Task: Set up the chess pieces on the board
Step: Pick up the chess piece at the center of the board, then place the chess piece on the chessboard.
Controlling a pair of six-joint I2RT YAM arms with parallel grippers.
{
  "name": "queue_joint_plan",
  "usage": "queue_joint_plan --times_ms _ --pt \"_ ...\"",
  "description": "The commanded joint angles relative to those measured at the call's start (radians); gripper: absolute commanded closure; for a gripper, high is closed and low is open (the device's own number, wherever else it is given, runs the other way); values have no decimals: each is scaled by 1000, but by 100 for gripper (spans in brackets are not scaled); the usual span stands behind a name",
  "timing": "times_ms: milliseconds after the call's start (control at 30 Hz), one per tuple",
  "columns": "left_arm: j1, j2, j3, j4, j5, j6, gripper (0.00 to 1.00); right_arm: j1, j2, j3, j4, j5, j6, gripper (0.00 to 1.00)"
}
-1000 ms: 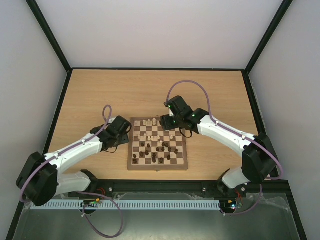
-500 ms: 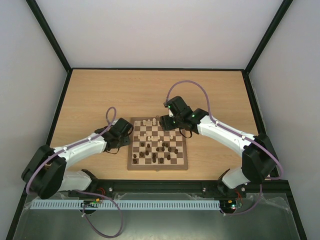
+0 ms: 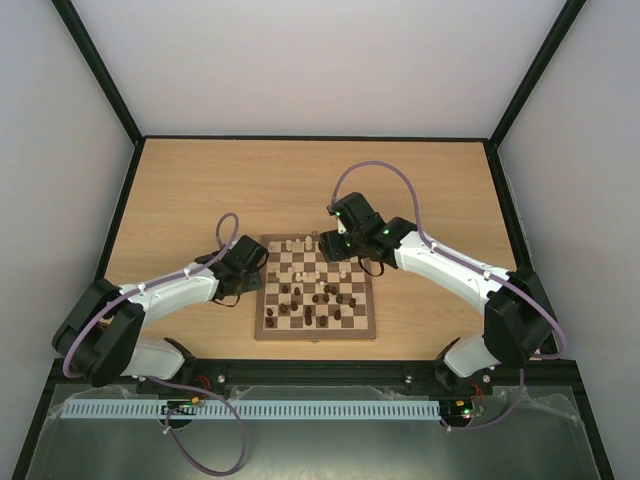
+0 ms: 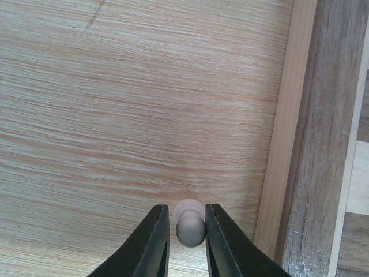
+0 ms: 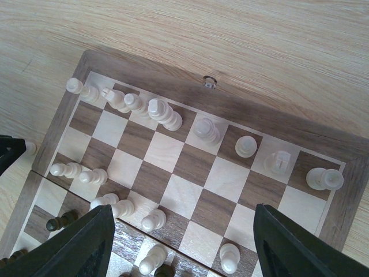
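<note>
Cream and dark-brown chess pieces [image 5: 204, 128]; brown-checkered board [image 5: 228, 179].

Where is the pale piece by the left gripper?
In the left wrist view, the pale piece rests on the table between the jaws of the left gripper, just outside the left border of the board.

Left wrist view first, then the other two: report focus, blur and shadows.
Left wrist: table grain sharp, pale pawn and left claw fingers slightly soft. Right wrist: board crisp, a shadow band along its far frame, right claw fingers blurred. Top external: even light, no glare, pieces tiny.
</note>
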Motion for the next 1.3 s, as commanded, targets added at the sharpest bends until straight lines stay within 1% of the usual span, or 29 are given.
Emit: queue_joint_plan --times_ms 0,100,167,300,500,667,833,1067,1267 --pt "5 7 17 0 -16 13 82 6 -17 -10 -10 -10 -2 33" --pt "7 6 18 -2 -19 15 88 6 -17 -11 -8 -10 -2 33" --pt "6 0 22 -10 -23 18 89 6 -17 -11 -10 -11 -4 33" --pt "4 -20 59 -54 -38 31 90 6 -17 -10 -10 -9 -3 33" --pt "-9 -45 176 -125 -48 70 91 6 -16 -11 -9 -5 -2 33" --pt "-32 6 265 -129 -43 105 91 6 -16 -11 -11 2 0 33" --pt "-52 94 323 -103 -22 128 91 8 -7 -8 -11 7 -2 33" --pt "-67 166 344 -61 -4 142 90 6 6 -4 -11 11 -2 33" --pt "-72 192 339 -21 9 148 90 6 14 -5 -9 9 -2 33"
